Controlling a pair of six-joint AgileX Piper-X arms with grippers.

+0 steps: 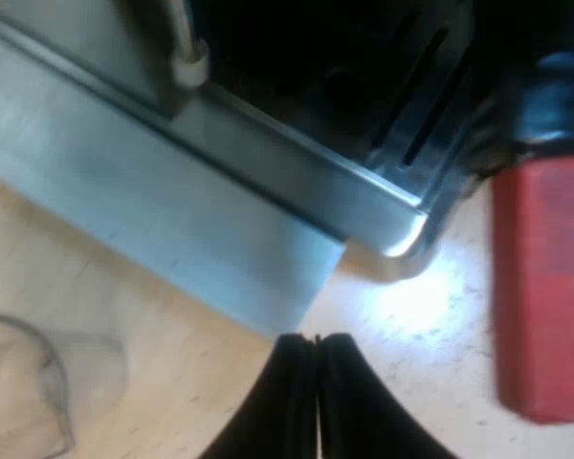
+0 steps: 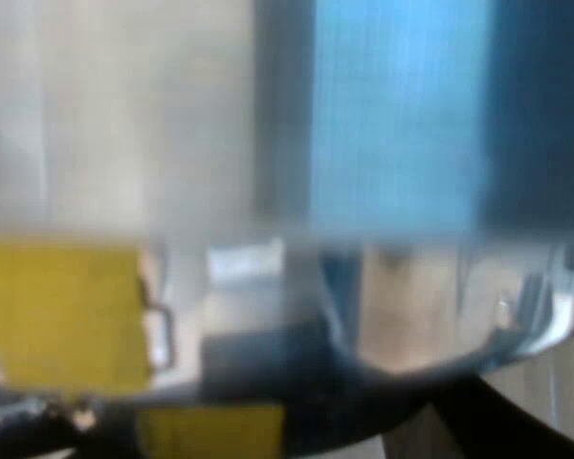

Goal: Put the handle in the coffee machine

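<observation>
Left wrist view: the left hand, its 2 black fingers pressed together on nothing, hangs over the pale wooden counter, near the front corner of the espresso machine. The machine's steel base edge and dark slotted tray are seen from above. A thin steam wand stands over the tray, and a faint clear glass shape rests on the counter near the hand. The handle, dark with a red end, is just beside that machine corner and above the counter. Its metal part is hidden, so whether it is seated cannot be told. Right wrist view: the right hand is close against a curved metal rim, with a yellow patch and a blue panel beyond; its state cannot be told. Judgement: the handle has reached the machine's front, but locking is unconfirmed and probably left to do.
</observation>
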